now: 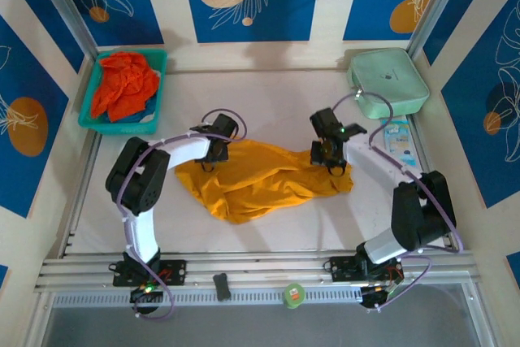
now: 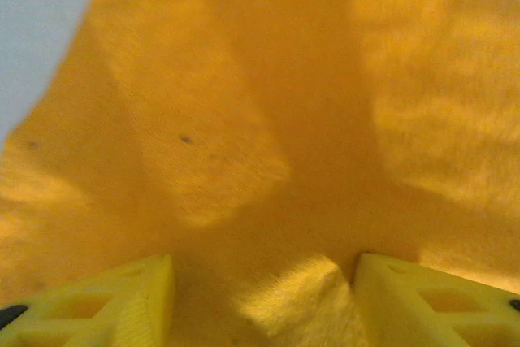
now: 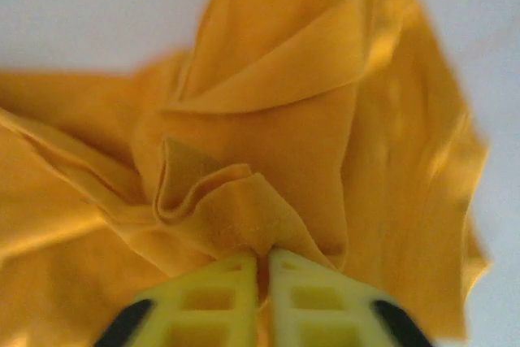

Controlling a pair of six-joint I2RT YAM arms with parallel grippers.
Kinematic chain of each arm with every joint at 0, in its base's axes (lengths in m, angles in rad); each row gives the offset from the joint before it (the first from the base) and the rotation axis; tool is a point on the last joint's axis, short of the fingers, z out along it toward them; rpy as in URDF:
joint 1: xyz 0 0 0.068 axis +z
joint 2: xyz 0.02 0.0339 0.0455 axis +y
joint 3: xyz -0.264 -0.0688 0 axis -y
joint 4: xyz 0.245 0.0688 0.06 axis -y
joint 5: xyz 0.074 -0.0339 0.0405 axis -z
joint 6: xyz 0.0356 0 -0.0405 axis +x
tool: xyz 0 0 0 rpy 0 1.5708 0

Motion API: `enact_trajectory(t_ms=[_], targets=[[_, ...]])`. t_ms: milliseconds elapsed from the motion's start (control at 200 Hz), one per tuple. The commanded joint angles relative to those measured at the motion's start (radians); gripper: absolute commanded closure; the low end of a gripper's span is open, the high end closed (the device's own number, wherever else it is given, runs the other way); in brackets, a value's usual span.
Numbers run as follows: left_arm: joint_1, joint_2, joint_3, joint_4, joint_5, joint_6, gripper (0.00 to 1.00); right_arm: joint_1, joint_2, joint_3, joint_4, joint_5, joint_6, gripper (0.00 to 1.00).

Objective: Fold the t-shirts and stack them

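A yellow-orange t-shirt (image 1: 260, 180) lies crumpled in the middle of the white table. My left gripper (image 1: 213, 152) is down on its left end. In the left wrist view the left gripper (image 2: 264, 298) stands open, its yellow fingers (image 2: 122, 306) wide apart over the cloth (image 2: 244, 119), with a small hump of fabric between them. My right gripper (image 1: 329, 156) is at the shirt's right end. In the right wrist view the right gripper (image 3: 262, 270) is shut on a bunched fold of the shirt (image 3: 236, 193). A red-orange t-shirt (image 1: 122, 83) lies heaped in the basket.
The teal basket (image 1: 122, 126) stands at the back left and a mint-green zipped case (image 1: 388, 80) at the back right, with a small packet (image 1: 398, 140) in front of it. A green tape roll (image 1: 293, 294) and a black piece (image 1: 222, 286) sit on the front rail.
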Motion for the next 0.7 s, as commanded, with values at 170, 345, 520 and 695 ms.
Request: enact_trajectory(t_ms=[170, 345, 520, 695], targets=[[0.014, -0.082, -0.109, -0.124, -0.121, -0.020, 0.42, -0.038, -0.089, -0.028, -0.049, -0.041, 0.063, 0.34], [0.014, -0.193, -0.181, -0.149, -0.140, -0.038, 0.42, -0.134, -0.126, 0.068, -0.057, -0.105, 0.009, 0.37], [0.014, -0.244, -0.183, -0.147, -0.107, -0.022, 0.41, -0.151, -0.027, 0.128, -0.018, -0.251, -0.095, 0.49], [0.014, -0.243, -0.155, -0.142, -0.088, -0.017, 0.41, -0.135, 0.097, 0.148, -0.001, -0.330, -0.152, 0.59]])
